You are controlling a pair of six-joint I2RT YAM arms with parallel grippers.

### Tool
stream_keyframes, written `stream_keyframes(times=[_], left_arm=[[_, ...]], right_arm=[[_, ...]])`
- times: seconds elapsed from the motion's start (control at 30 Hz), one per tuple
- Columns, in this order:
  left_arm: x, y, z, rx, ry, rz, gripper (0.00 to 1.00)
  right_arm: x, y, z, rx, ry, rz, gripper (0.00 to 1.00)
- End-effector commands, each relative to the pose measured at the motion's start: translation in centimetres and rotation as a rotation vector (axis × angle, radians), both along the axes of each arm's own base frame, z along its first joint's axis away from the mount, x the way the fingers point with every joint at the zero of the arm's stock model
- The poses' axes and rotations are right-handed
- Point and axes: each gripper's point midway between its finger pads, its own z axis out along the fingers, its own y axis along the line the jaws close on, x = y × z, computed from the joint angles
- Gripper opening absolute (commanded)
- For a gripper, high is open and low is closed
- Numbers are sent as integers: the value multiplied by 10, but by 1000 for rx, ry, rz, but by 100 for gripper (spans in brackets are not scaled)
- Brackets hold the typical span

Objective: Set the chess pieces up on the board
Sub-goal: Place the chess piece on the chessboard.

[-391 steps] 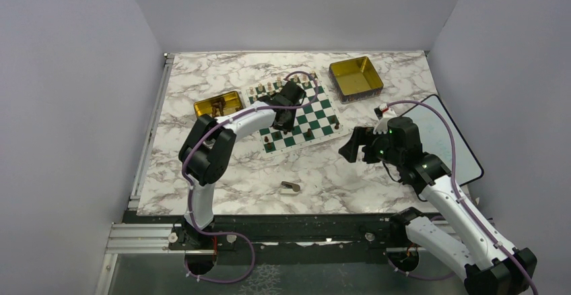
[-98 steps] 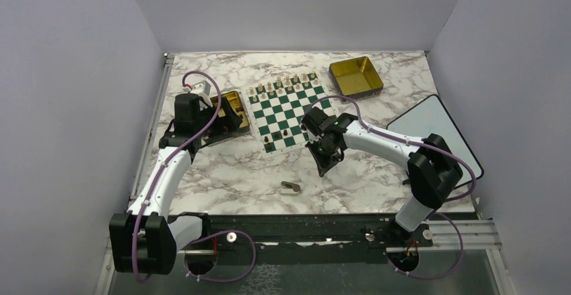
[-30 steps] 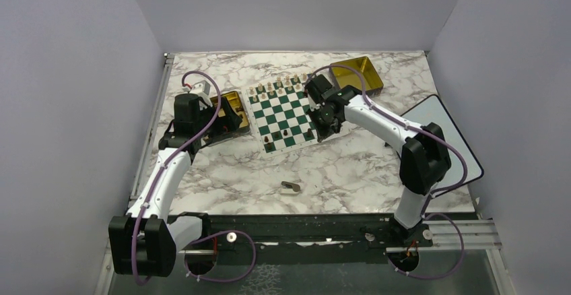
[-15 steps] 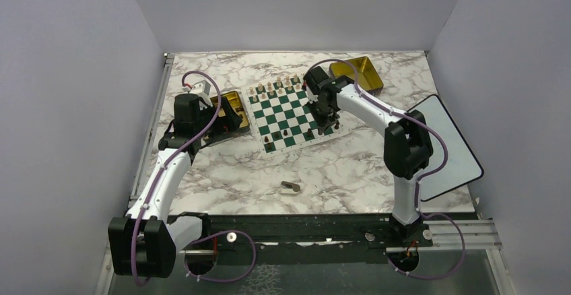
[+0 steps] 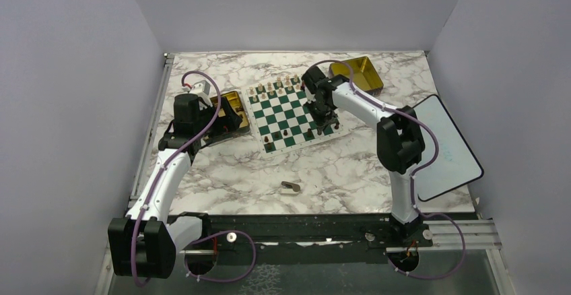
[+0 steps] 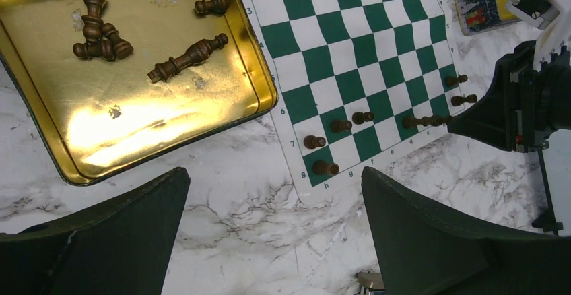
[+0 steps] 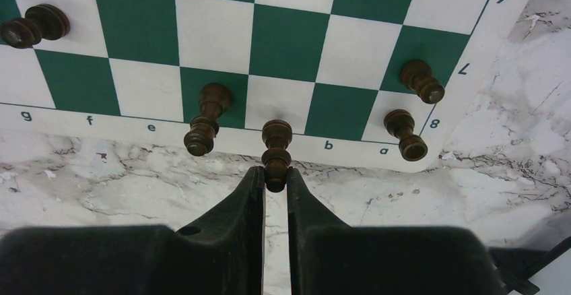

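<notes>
The right arm reaches over the board (image 5: pixel 281 111), with the right gripper (image 7: pixel 275 174) pointing down at the board's edge row. Its fingers pinch the top of a dark chess piece (image 7: pixel 277 145) whose base is on a white square. The left gripper (image 6: pixel 271 188) hangs above the gold tin (image 6: pixel 155 130), fingers spread wide and empty.

Tin (image 6: pixel 135 133) holding chess pieces (image 6: pixel 187 58) left of board (image 6: pixel 337 39); second tin (image 5: pixel 363 76) right-behind.

Green-and-white checked board (image 6: pixel 350 59), dark brown chess pieces (image 6: pixel 190 57), gold tin (image 6: pixel 135 130)
</notes>
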Motion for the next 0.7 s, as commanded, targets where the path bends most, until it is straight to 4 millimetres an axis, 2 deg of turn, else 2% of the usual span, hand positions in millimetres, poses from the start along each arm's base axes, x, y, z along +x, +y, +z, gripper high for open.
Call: stream_keyframes(times=[0.0, 0.67], left_arm=[[-1, 1, 6, 11, -28, -2, 99], [-1, 1, 6, 10, -28, -3, 99]], right_arm=[[3, -3, -3, -17, 14, 3, 17], [8, -2, -14, -39, 33, -1, 18]])
